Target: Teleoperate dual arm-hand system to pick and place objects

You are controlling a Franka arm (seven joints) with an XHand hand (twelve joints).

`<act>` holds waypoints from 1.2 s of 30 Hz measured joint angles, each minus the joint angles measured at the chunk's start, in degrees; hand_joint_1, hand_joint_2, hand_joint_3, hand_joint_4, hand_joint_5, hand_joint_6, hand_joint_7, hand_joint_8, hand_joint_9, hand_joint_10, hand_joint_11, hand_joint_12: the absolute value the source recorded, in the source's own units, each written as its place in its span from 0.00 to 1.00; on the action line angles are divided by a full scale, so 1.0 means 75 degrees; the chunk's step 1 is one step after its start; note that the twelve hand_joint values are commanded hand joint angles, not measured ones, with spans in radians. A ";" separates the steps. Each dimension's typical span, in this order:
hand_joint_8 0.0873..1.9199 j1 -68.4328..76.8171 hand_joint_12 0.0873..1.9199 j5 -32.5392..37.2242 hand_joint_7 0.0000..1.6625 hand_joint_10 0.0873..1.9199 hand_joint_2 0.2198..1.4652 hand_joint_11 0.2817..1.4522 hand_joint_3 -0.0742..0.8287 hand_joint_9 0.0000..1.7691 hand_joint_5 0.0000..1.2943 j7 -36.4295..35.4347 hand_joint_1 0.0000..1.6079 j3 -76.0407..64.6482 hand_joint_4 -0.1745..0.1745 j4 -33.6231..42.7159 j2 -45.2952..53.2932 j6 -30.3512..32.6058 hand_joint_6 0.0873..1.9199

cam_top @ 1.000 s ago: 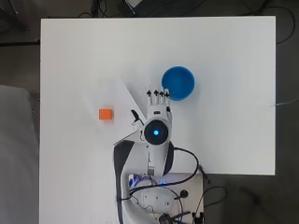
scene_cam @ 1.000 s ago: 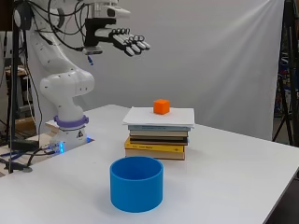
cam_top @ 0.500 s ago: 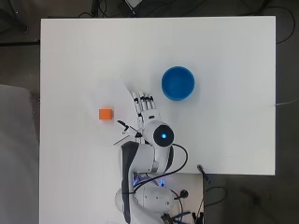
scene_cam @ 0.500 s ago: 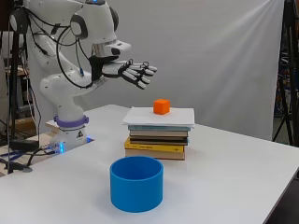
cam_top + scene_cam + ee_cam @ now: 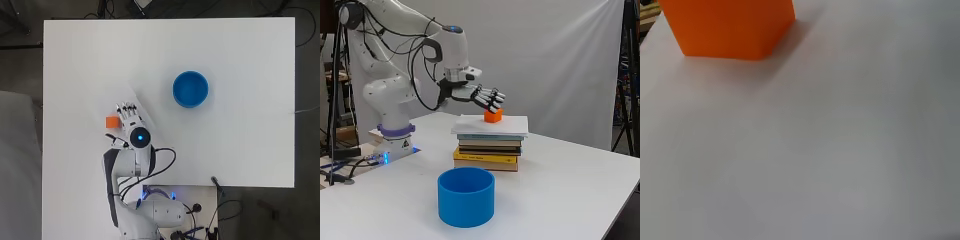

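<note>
The hand [image 5: 482, 96] has dropped from high at upper left to just over the orange cube [image 5: 493, 115]. Its fingers are straight, holding nothing; the grasp looks next.

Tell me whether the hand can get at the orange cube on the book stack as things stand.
Probably yes. The hand hovers open just above and beside the orange cube, which sits alone on the white sheet atop the books; nothing blocks it.
</note>
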 joint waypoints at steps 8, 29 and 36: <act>0.53 0.0079 0.43 -0.0122 0.47 0.53 0.70 0.47 0.10 0.55 0.53 0.0330 0.53 0.1121 0.62 0.0302 0.0821 0.0612 0.35; 0.84 -0.0039 0.78 -0.0942 0.48 0.88 0.86 0.33 0.08 0.59 0.49 -0.0006 0.60 -0.0907 0.65 0.4260 0.1716 -0.1515 0.75; 0.90 -0.0272 0.84 -0.1815 0.46 0.92 0.83 0.34 0.08 0.56 0.50 0.1741 0.41 -0.1791 0.55 0.5765 0.3165 -0.1899 0.16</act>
